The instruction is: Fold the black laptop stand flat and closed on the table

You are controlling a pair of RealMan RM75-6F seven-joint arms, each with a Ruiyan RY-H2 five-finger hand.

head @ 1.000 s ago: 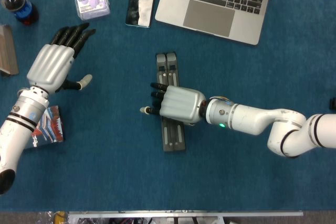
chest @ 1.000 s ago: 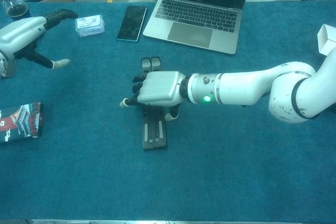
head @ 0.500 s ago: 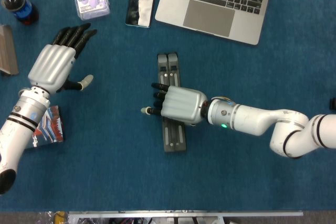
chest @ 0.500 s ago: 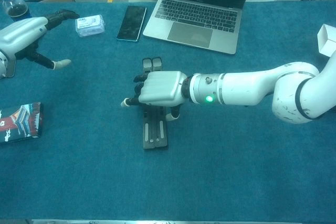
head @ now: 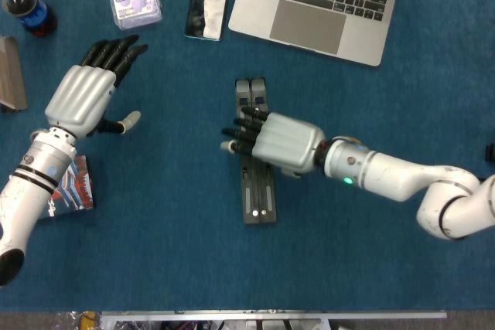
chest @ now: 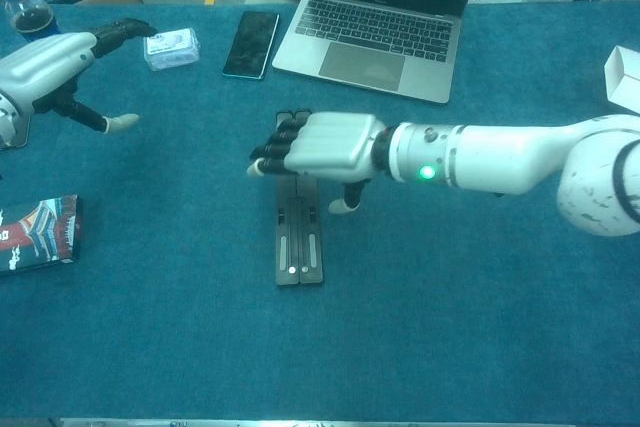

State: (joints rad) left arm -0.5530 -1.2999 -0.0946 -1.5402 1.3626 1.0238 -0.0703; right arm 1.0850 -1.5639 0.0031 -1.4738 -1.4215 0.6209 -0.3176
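Fig.: the stand (head: 256,183) lies flat on the table (head: 170,253), its two black bars closed side by side, below the laptop (head: 321,1). Over the last second the right hand (head: 278,141) has shifted up the stand towards the laptop end, and more of the near end now shows (the slots there are plain in the chest view). The stand itself looks little changed, so the fold appears done, or nearly so. The right hand sits over the stand's upper half, palm down, fingers (head: 241,127) held together and curled slightly; it seems to rest on or just above the bars and clasps nothing, though contact is hidden under the palm. The left hand (head: 81,98) hovers well apart, fingers spread, empty.
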